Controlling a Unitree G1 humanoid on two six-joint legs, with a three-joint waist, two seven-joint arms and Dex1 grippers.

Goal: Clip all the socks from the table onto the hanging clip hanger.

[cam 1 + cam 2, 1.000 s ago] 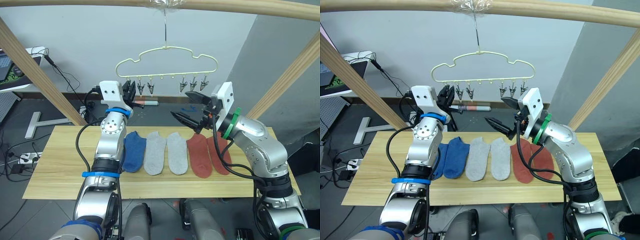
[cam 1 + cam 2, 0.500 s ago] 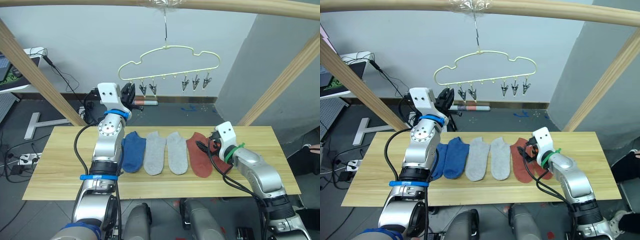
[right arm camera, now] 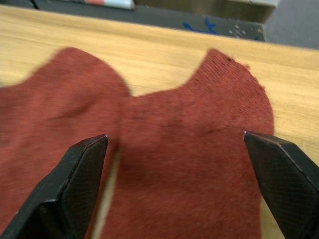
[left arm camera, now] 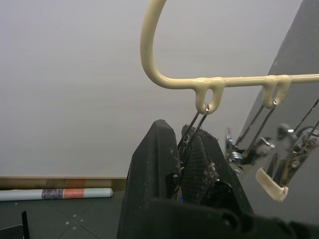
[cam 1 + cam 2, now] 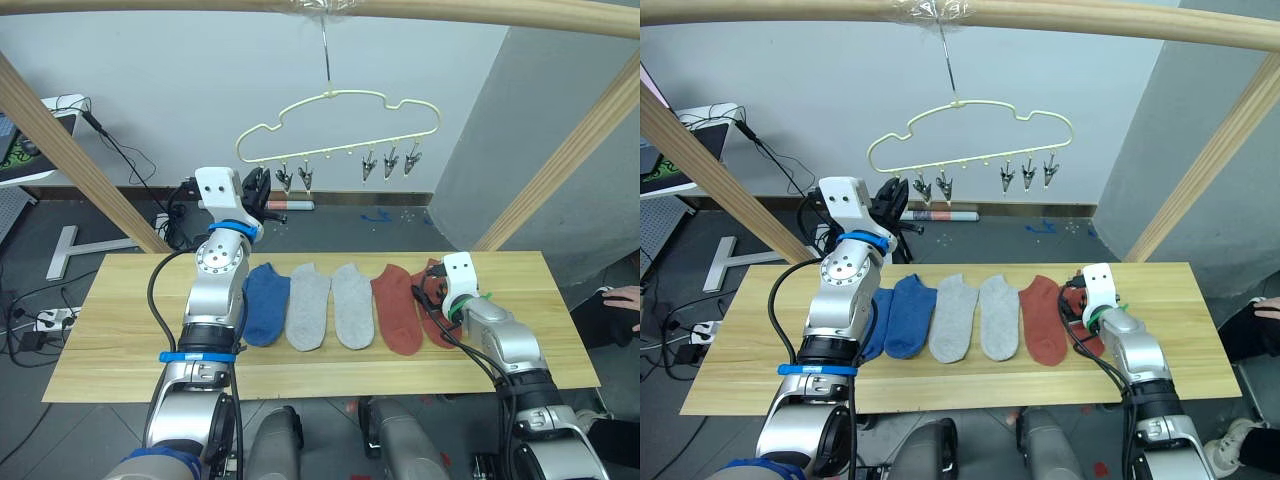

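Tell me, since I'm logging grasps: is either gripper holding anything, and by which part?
The left gripper pinches the hanger's end clip by its wire handles. The right gripper is open over a rust-red sock, holding nothing.

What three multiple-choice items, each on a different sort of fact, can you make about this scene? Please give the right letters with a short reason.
1. Where is the left end effector?
A. Over a blue sock on the table
B. Up at the left-end clip of the clip hanger
C. Beside the right end effector

2. How many light grey socks lie on the table?
A. One
B. Two
C. Four

3. In what state is the right end effector?
A. Open, above a rust-red sock
B. Shut on a grey sock
C. Shut on a clip

Answers:
1 B: the left end effector is raised to the clip hanger, with its fingers around the clip at the hanger's left end.
2 B: two light grey socks lie side by side in the middle of the row on the table.
3 A: the right end effector has its fingers wide apart over the rust-red sock.
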